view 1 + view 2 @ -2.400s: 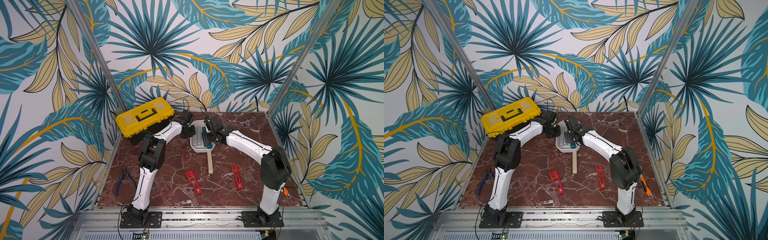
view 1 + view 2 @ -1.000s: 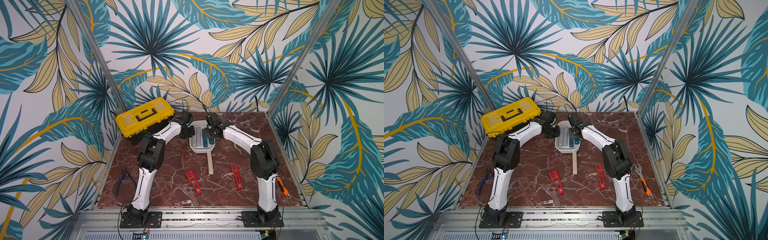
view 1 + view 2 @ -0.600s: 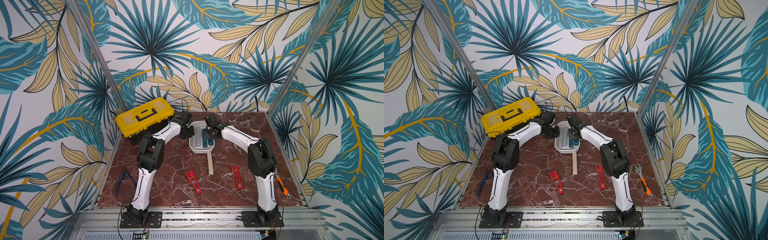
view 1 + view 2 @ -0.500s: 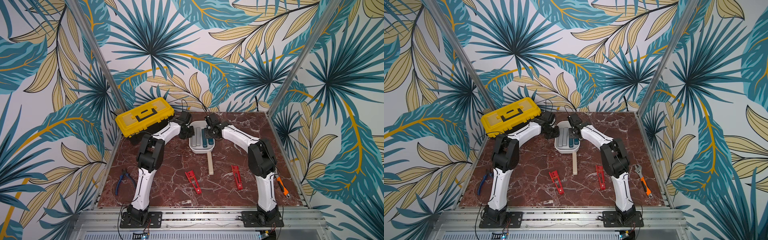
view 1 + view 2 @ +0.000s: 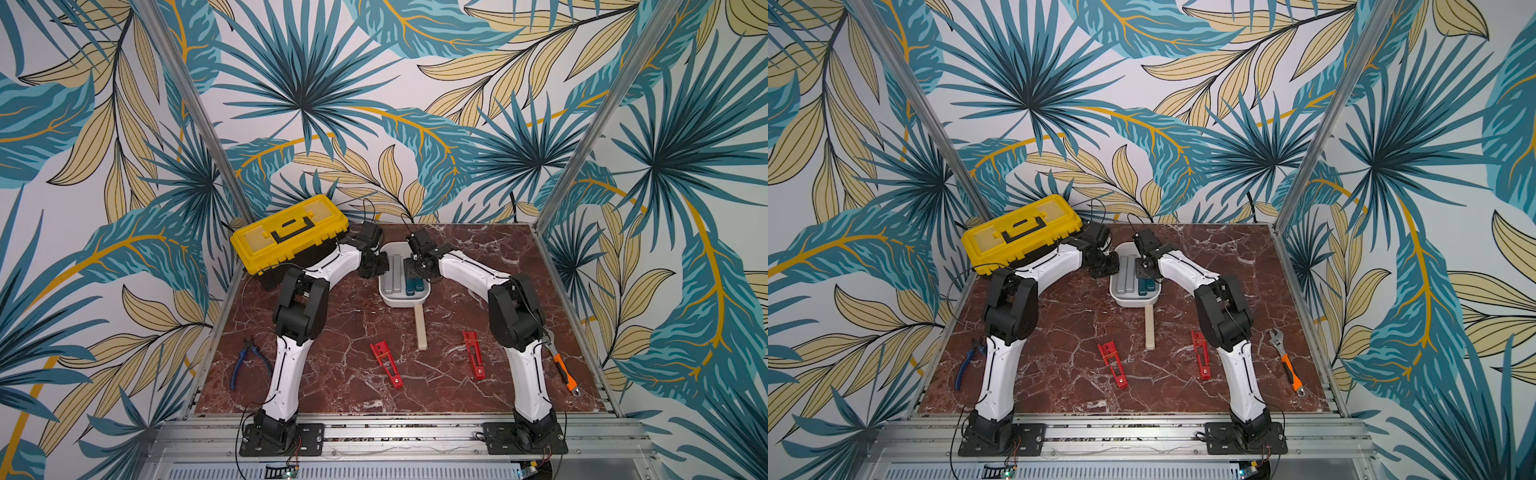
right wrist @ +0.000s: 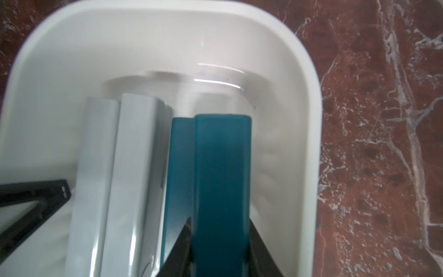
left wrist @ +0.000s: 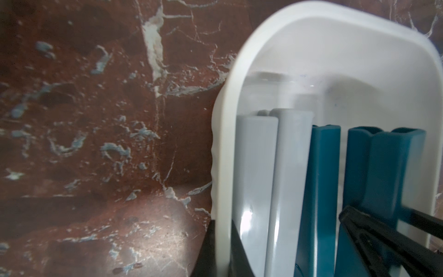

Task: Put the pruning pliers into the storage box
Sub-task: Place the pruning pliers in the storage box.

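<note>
Right wrist view: right pincer [image 6: 219,221] clenched on a teal bar [image 6: 221,167] inside the white box [image 6: 167,21], beside two grey bars [image 6: 134,156].
Left pincer [image 7: 221,226]: clenched on the box rim.
Worktop [image 5: 357,324], frame centre: beige bar [image 5: 420,328], two red bars [image 5: 386,363].
Change: right elbow [image 5: 515,316] shifted left, uncovering the wrench [image 5: 561,368].

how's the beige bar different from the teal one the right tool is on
Colour: the beige bar is pale tan; the teal bar is dark blue-green.
Place: the beige bar lies on the marble table just outside the storage box; the teal bar is inside it.
Grip: the beige bar is free; the teal bar is clamped in the right tool.
Both are slim straight bars lying roughly the same way.
</note>
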Tool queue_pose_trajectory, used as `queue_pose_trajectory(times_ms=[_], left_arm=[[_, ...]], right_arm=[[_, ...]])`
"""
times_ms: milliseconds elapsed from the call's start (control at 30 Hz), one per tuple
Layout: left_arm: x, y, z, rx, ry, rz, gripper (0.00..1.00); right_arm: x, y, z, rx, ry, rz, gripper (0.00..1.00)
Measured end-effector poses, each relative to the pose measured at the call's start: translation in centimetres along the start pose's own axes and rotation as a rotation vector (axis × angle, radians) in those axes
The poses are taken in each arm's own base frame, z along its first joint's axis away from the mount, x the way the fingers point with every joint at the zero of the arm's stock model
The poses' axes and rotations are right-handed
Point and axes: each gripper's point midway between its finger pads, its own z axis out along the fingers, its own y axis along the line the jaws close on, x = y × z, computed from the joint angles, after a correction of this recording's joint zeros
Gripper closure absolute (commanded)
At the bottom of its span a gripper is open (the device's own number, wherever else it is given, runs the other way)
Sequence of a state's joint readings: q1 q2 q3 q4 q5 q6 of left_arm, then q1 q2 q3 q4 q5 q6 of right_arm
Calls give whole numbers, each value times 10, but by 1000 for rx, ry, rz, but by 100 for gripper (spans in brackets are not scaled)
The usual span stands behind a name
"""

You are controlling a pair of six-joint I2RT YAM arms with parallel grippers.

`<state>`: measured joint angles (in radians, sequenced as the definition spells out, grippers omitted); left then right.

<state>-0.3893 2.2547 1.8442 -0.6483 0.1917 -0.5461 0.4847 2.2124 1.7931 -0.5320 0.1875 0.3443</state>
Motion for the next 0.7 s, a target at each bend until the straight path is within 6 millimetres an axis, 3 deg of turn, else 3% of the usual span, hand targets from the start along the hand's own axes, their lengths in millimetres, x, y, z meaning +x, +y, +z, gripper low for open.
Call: queue_pose_trajectory(times_ms=[300, 700], left_arm=[[0, -1, 0, 8, -1, 1, 100], [0, -1, -1, 17, -3, -1, 100]], right_arm=[[-1, -5, 12, 12, 16, 15, 77], [-2, -6, 14, -26, 30, 62, 77]])
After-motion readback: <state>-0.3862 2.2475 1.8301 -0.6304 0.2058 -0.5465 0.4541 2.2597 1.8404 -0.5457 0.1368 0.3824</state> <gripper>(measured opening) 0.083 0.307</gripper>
